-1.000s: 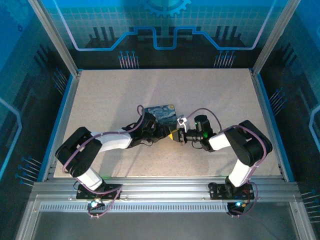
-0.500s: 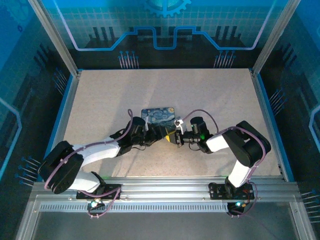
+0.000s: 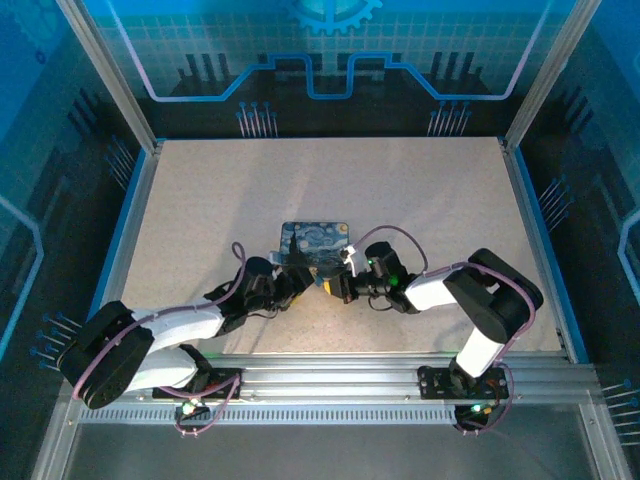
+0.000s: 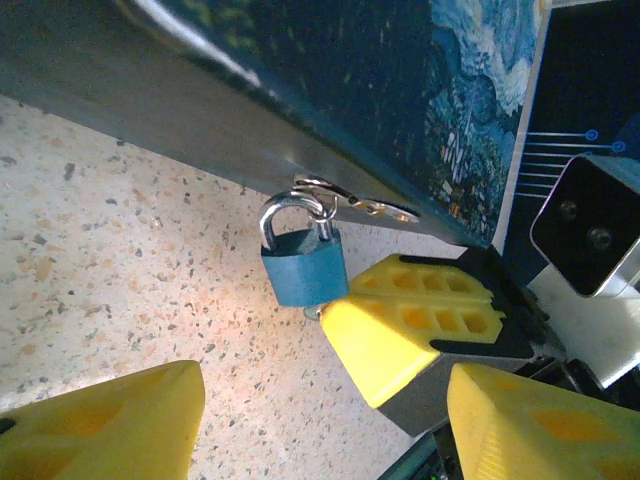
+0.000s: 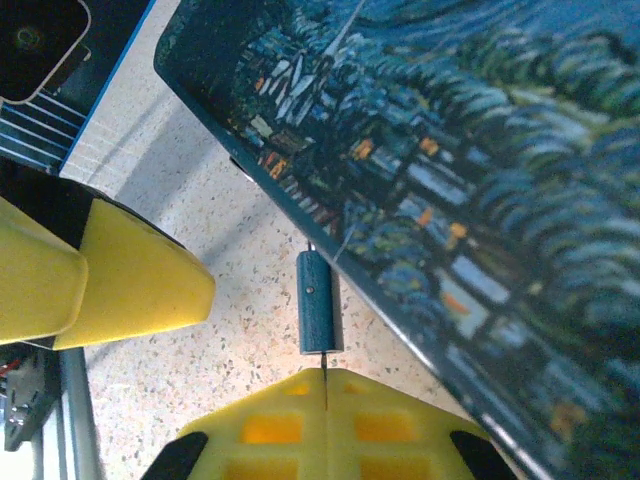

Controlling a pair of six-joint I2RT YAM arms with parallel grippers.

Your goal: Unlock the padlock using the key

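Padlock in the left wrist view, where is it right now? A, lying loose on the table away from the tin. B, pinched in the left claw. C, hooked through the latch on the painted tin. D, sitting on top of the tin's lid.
C: the padlock's silver shackle is looped through the latch on the edge of the painted tin, with its blue body hanging just beneath.

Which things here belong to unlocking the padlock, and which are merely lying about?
Job: padlock; key, a sliver pinched in the shut right gripper; open left gripper.
Lying about: painted tin, whose hasp carries the padlock; speckled table.
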